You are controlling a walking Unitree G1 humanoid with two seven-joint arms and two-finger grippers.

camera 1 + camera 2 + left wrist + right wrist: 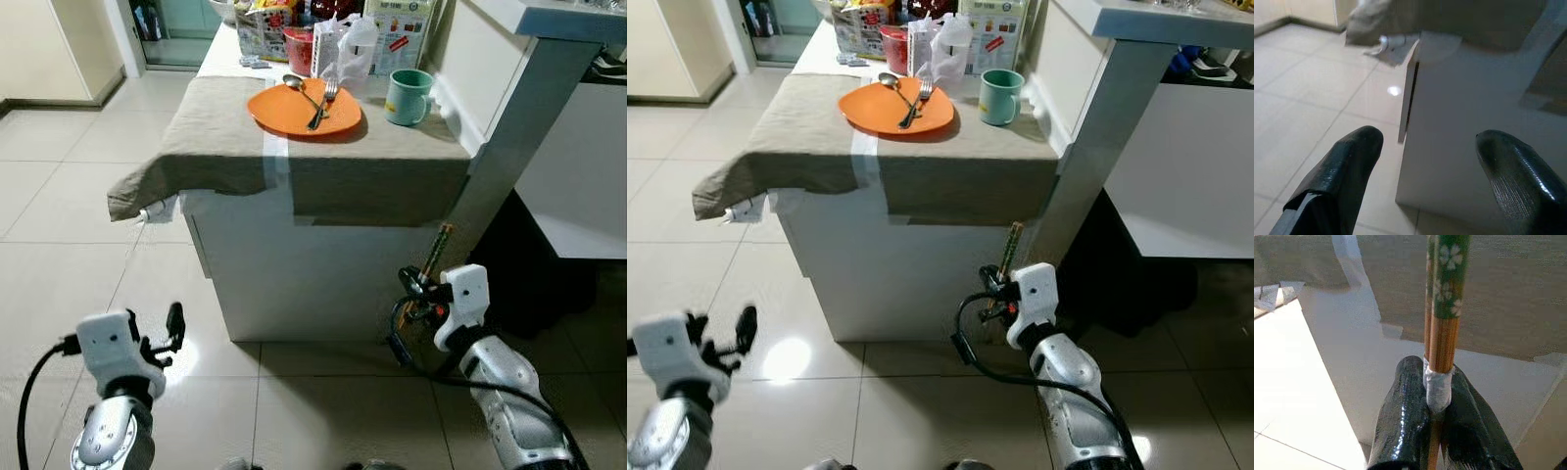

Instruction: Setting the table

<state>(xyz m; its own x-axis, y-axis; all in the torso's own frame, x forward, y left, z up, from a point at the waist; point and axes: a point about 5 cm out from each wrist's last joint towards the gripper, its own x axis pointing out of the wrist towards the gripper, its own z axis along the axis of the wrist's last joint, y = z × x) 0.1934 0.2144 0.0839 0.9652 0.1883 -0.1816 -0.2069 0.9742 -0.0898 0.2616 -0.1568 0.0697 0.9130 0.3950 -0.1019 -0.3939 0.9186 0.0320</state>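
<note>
An orange plate (304, 110) with a spoon (297, 84) and a fork (324, 101) on it lies on the cloth-covered table (225, 147). A green mug (407, 96) stands to the plate's right. Low in front of the table, my right gripper (419, 294) is shut on a pair of wooden chopsticks (1442, 308) with green flowered tops, held upright; white tape binds them at the fingers (1405, 416). My left gripper (1425, 161) hangs open above the floor, left of the table's white base, with nothing between its fingers (1347, 171).
Boxes, a red cup (298, 49) and a plastic bag (343, 44) crowd the back of the table. A grey slanted counter support (509, 137) rises at the right. Pale floor tiles (59, 196) stretch to the left.
</note>
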